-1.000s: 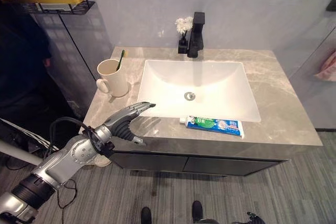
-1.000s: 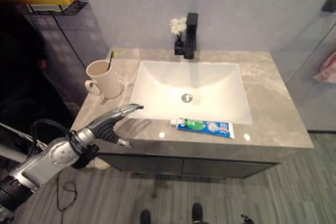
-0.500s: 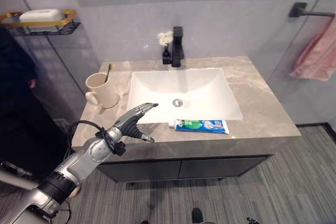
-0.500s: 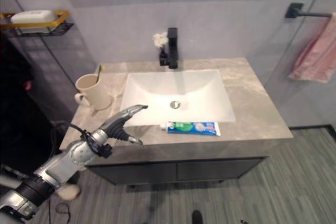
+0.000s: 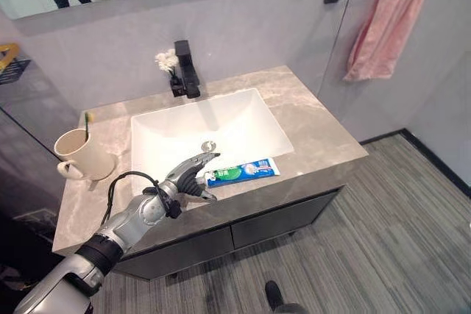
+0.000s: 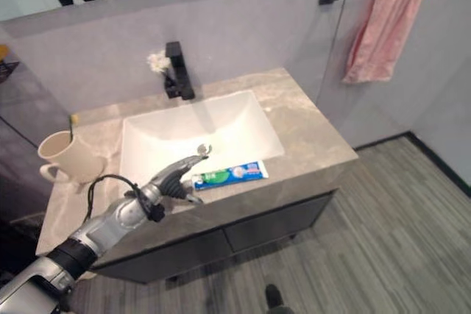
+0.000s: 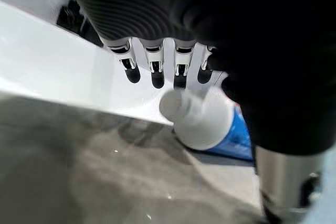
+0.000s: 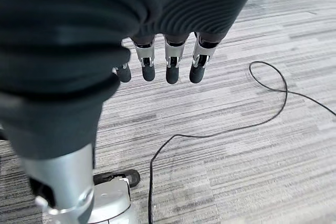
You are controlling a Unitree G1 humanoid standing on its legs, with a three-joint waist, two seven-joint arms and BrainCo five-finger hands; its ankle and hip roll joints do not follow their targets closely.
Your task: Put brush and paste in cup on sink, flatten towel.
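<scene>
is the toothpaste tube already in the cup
No, the blue-and-white toothpaste tube lies on the grey counter, apart from the cream cup.

Silver left hand, dark tips, ribbed black cover

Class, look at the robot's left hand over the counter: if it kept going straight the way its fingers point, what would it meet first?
Most likely the toothpaste tube. The left hand is open, its fingers aimed at the tube's capped end on the counter; the gap is hard to judge.

The grey marble counter bears a cream cup and toothpaste tube.
</scene>
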